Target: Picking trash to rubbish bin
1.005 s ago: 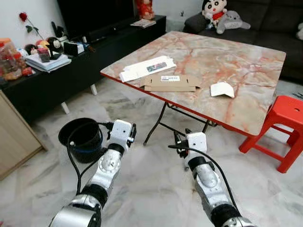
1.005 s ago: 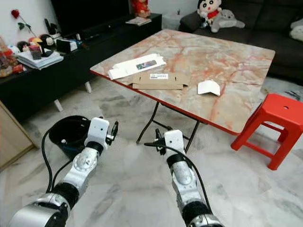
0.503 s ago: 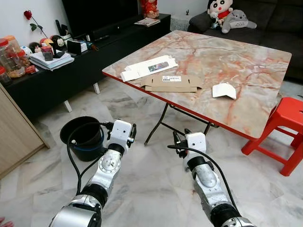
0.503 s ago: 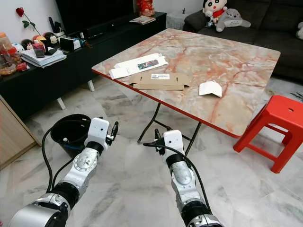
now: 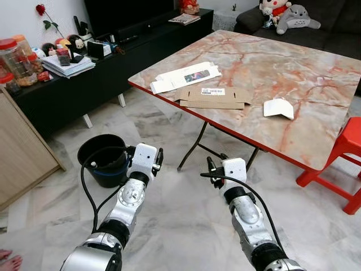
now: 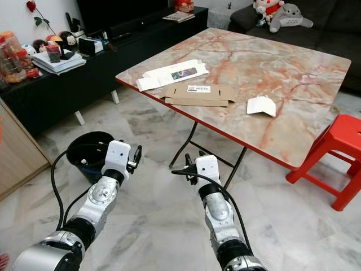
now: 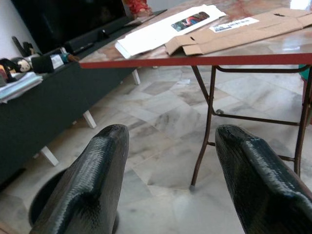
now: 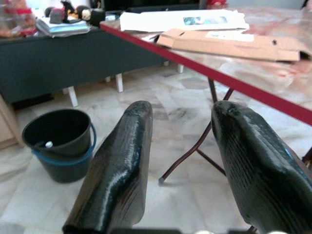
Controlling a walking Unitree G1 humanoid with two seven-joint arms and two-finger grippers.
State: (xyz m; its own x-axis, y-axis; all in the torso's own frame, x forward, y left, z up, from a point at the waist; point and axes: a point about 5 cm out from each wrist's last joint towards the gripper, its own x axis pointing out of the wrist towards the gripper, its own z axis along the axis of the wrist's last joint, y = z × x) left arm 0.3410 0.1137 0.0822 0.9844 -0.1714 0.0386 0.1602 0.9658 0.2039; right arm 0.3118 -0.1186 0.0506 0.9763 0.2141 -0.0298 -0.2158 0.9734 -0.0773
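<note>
On the marble table (image 5: 316,73) lie a flattened brown cardboard box (image 5: 213,97), a long white packet (image 5: 185,77) and a small white folded paper (image 5: 278,108). A black bucket (image 5: 104,159) with a blue band stands on the floor left of the table, and something small and white (image 8: 45,144) lies inside it. My left gripper (image 5: 159,154) hangs open just right of the bucket, holding nothing. My right gripper (image 5: 211,168) is open too, low in front of the table's red edge. In the wrist views the left fingers (image 7: 102,170) and right fingers (image 8: 122,161) stand wide apart.
A red plastic stool (image 5: 352,164) stands at the table's right. A black TV console (image 5: 84,84) with clutter runs along the left wall, with a wooden cabinet (image 5: 22,152) nearer. Folding table legs (image 5: 192,149) reach the marble floor. A person's toes (image 5: 8,262) show at the lower left.
The camera has moved nearer, so the table, bucket and stool have shifted in the picture. Both arms hold the same pose and both grippers stay open.
</note>
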